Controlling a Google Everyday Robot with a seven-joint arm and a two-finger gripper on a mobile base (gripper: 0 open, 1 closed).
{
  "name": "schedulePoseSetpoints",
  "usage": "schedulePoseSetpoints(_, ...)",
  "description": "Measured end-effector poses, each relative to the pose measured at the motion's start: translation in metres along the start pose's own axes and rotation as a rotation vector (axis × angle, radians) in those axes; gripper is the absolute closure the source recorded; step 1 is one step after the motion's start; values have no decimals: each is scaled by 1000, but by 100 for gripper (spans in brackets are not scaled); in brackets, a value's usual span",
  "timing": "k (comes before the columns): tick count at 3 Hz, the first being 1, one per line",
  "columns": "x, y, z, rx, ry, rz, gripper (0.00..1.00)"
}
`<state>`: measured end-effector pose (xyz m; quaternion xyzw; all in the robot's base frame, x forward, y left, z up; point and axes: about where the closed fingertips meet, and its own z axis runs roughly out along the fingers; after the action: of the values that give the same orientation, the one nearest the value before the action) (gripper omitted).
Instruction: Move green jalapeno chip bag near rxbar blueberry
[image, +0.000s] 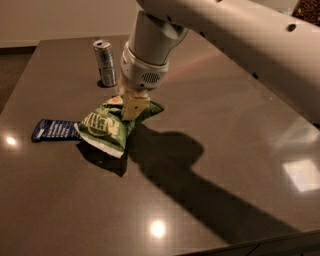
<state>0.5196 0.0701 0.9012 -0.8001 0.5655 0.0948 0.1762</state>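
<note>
The green jalapeno chip bag hangs tilted from my gripper, which is shut on its upper right corner. The bag is a little above the dark table, its shadow beneath it. The rxbar blueberry, a flat navy wrapper, lies on the table just left of the bag, and the bag's left edge overlaps its right end in the view. My white arm comes in from the upper right.
A silver drink can stands upright behind the bag, near the table's far left. The brown table stretches to the right and front, with its front edge at the lower right.
</note>
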Motion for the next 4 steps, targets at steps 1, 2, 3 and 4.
schedulePoseSetpoints(1, -23, -1, 16, -24, 9, -20, 100)
schedulePoseSetpoints(2, -34, -8, 21, -28, 10, -6, 84)
schedulePoseSetpoints(3, -33, -13, 23, -45, 9, 4, 60)
schedulePoseSetpoints(4, -34, -13, 24, -43, 8, 2, 37)
